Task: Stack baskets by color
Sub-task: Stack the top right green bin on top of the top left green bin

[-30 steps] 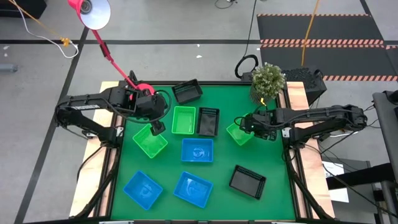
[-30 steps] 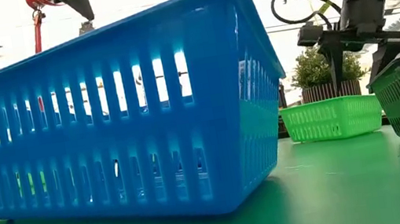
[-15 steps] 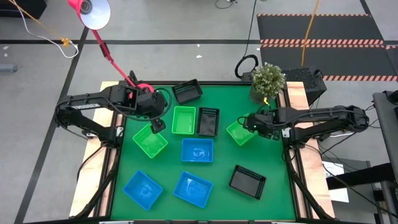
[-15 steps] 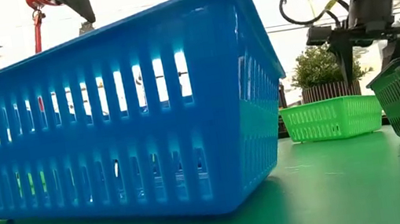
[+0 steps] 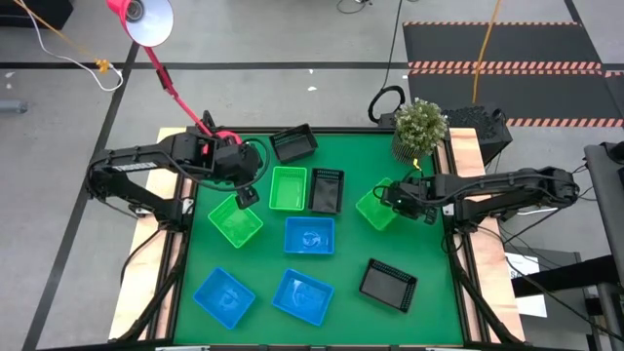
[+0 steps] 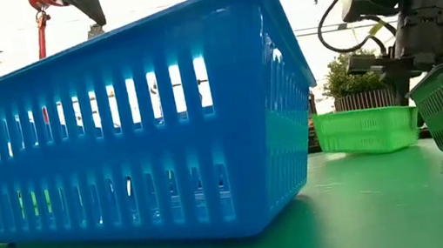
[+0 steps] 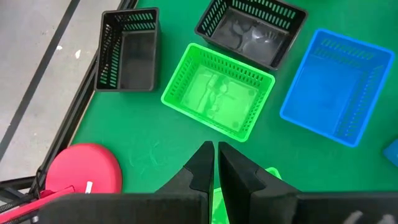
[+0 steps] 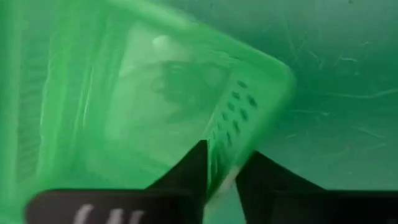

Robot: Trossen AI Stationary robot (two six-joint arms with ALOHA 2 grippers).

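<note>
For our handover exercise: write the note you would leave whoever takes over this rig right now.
Right gripper: closing on the wall of the green basket by the plant, one end tipped off the table.
Left gripper: shut above the left green basket.
Third green basket sits mid-table. Three blue and three black lie scattered.
Done: nothing stacked.
Left: all three colour stacks.

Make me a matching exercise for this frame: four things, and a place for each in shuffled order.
1 right gripper
2 plant
3 lamp
4 black basket nearest the lamp

A back right corner of the table
B back left corner, head out past the table
C closing on a green basket's wall
D back edge, between lamp and plant

Pairs: 1-C, 2-A, 3-B, 4-D
</note>
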